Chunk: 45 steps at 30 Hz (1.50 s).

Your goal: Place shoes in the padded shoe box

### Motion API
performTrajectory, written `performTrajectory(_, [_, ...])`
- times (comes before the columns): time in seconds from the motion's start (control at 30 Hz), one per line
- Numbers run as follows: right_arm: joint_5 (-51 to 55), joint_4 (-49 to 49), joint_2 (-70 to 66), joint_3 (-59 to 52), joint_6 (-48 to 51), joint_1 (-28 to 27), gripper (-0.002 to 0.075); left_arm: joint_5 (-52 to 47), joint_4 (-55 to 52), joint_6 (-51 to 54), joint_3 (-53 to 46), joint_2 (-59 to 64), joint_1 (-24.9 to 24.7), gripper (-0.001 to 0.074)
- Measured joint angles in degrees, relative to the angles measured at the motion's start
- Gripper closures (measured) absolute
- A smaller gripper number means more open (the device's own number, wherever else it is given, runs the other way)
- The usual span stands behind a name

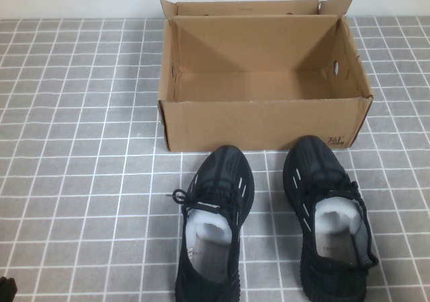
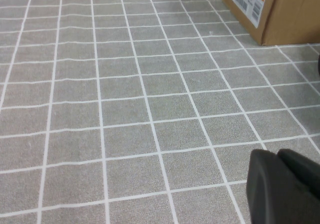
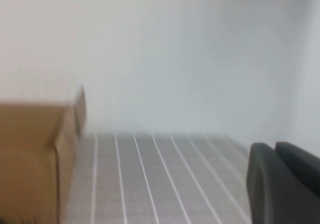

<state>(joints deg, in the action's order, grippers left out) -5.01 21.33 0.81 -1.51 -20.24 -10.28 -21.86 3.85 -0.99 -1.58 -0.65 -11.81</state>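
Starting from my left, I am seeing only a dark corner of the left gripper [image 1: 7, 288] at the near edge of the grey tiled mat [image 1: 80, 147], parked well clear of everything; its wrist view is giving me two black fingers [image 2: 280, 189] over bare tiles, and the jaws are together. Moving across, the left shoe [image 1: 216, 224] is lying toe toward the cardboard shoe box [image 1: 262, 124], just short of its front wall, and the right shoe [image 1: 329, 224] is sitting beside it, a gap between them. The box is standing open and holding no shoe — so I am judging the task as not yet begun. The right gripper [image 3: 282, 181] is not showing in the high view; its jaws are together too. Next I am expecting to bring one arm over a shoe's collar — open wide, descend, grip, lift over the wall.
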Motion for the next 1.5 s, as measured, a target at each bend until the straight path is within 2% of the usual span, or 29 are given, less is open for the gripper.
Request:
performTrajectory(0.33, [-30.29, 0.76, 0.00, 0.00, 0.00, 0.00, 0.0734, 0.00, 0.00, 0.00, 0.00, 0.00, 0.00, 0.0739])
performTrajectory(0.47, [-35.47, 0.99, 0.00, 0.00, 0.00, 0.00, 0.0734, 0.00, 0.00, 0.00, 0.00, 0.00, 0.00, 0.0739])
performTrajectory(0.83, [-37.29, -0.98, 0.00, 0.00, -2.31, 0.00, 0.0734, 0.00, 0.00, 0.00, 0.00, 0.00, 0.00, 0.0739])
performTrajectory(1.0, [-42.23, -7.03, 0.00, 0.00, -7.16, 0.00, 0.0734, 0.00, 0.00, 0.00, 0.00, 0.00, 0.00, 0.0739])
performTrajectory(1.13, [-42.18, -11.20, 0.00, 0.47, -9.91, 0.00, 0.0734, 0.00, 0.00, 0.00, 0.00, 0.00, 0.00, 0.0739])
performTrajectory(1.27, [-37.55, -12.26, 0.00, 5.58, -10.46, 0.00, 0.0734, 0.00, 0.00, 0.00, 0.00, 0.00, 0.00, 0.0739])
performTrajectory(1.5, [-20.93, -12.62, -0.18, 17.89, -12.31, 0.00, 0.0734, 0.00, 0.00, 0.00, 0.00, 0.00, 0.00, 0.0739])
